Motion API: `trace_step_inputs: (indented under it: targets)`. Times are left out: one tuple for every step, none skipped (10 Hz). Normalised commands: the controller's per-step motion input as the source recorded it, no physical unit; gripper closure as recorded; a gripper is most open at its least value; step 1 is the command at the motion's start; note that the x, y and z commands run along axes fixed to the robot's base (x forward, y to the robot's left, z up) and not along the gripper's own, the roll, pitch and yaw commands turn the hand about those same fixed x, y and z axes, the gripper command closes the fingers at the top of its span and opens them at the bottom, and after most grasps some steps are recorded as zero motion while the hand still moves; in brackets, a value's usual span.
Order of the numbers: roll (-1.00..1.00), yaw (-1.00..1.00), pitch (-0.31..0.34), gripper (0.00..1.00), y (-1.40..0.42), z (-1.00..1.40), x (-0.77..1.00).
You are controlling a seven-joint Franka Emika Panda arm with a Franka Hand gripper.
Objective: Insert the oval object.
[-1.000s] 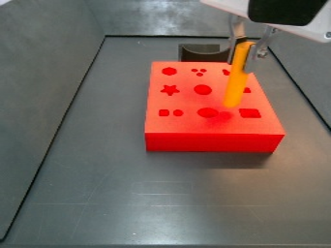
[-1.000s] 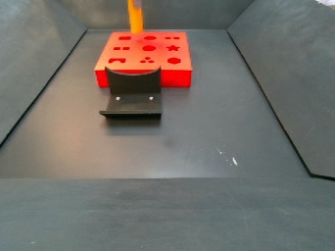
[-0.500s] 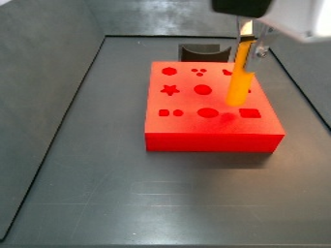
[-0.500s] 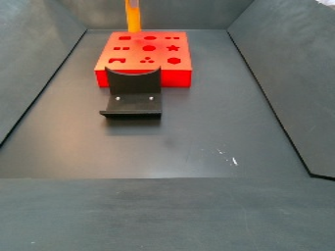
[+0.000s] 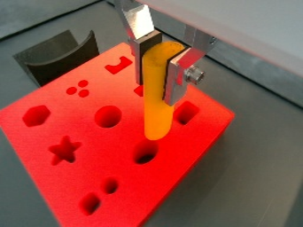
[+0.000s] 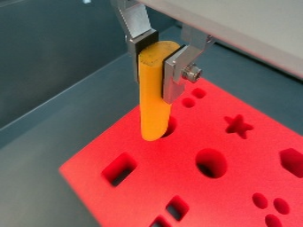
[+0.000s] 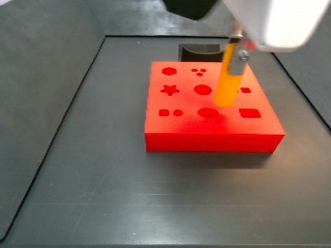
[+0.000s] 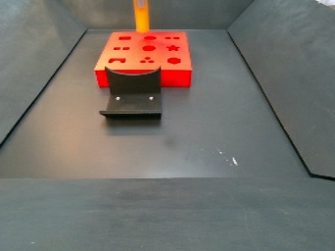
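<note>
My gripper (image 5: 160, 73) is shut on the oval object (image 5: 158, 102), a long orange-yellow peg held upright by its upper part. It hangs over the red block (image 5: 71, 182), which has several shape cutouts. In a wrist view the peg's lower end (image 6: 151, 131) stands at a hole near the block's edge; I cannot tell whether it has entered. In a side view the gripper (image 7: 235, 50) and the peg (image 7: 229, 79) are over the block's (image 7: 195, 136) right half. In a side view only the peg (image 8: 141, 15) shows, above the block's (image 8: 144, 71) far edge.
The dark fixture (image 8: 131, 98) stands on the floor against the block's side; it also shows in a wrist view (image 5: 57, 53) and in a side view (image 7: 199, 48). Grey walls (image 8: 39, 59) enclose the bin floor (image 8: 197, 167).
The gripper and the peg have shifted a little sideways over the block, away from its edge. The peg stays upright in the grip. The block and the fixture have not moved.
</note>
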Motion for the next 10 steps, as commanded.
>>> trace_step_inputs:
  targets:
    - [0.01,-0.51,0.027,1.0,-0.06,-0.02,-0.27]
    - [0.01,-0.32,0.0,1.0,-0.04,-0.06,-0.04]
    - [0.01,-0.21,0.0,1.0,-0.05,-0.1,0.0]
    - [0.03,-0.11,0.0,1.0,-0.01,-0.18,0.04]
    - [0.04,-0.1,0.0,1.0,0.0,-0.25,0.0]
    - [0.0,-0.16,0.0,1.0,0.0,-0.25,-0.04]
    - [0.0,-0.16,0.0,1.0,0.0,-0.28,-0.06]
    - [0.0,-0.15,0.0,1.0,0.0,-0.27,-0.06]
    - [0.0,-0.13,0.0,1.0,0.0,-0.25,0.0]
    - [0.0,-0.03,0.0,1.0,0.0,-0.28,0.05]
